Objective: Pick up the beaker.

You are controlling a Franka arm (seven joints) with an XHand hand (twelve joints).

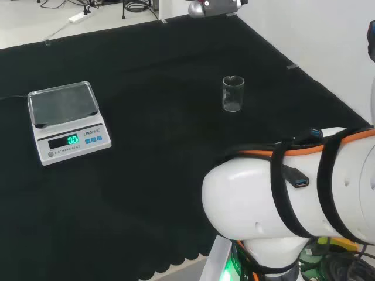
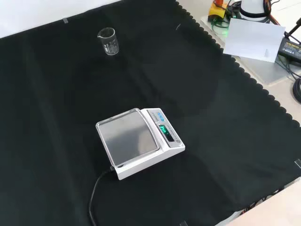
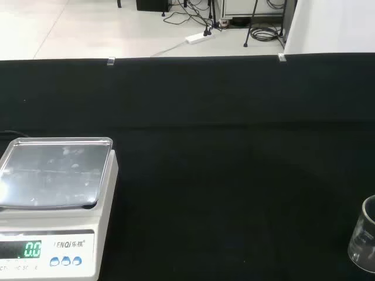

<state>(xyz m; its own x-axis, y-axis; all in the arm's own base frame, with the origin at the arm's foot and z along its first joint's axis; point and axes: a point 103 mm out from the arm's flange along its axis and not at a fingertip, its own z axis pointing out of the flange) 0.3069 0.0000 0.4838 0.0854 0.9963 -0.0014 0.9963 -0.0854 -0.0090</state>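
While the digital scale [image 1: 66, 121] sits at the head view's left, the empty glass beaker [image 1: 232, 93] stands upright right of centre, untouched. Whether the hand is released or clenched, I cannot tell. Being clear and light, the beaker could tip if nudged.

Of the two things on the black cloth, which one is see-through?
The small beaker, standing upright and apart from the scale, which is white with a metal pan.
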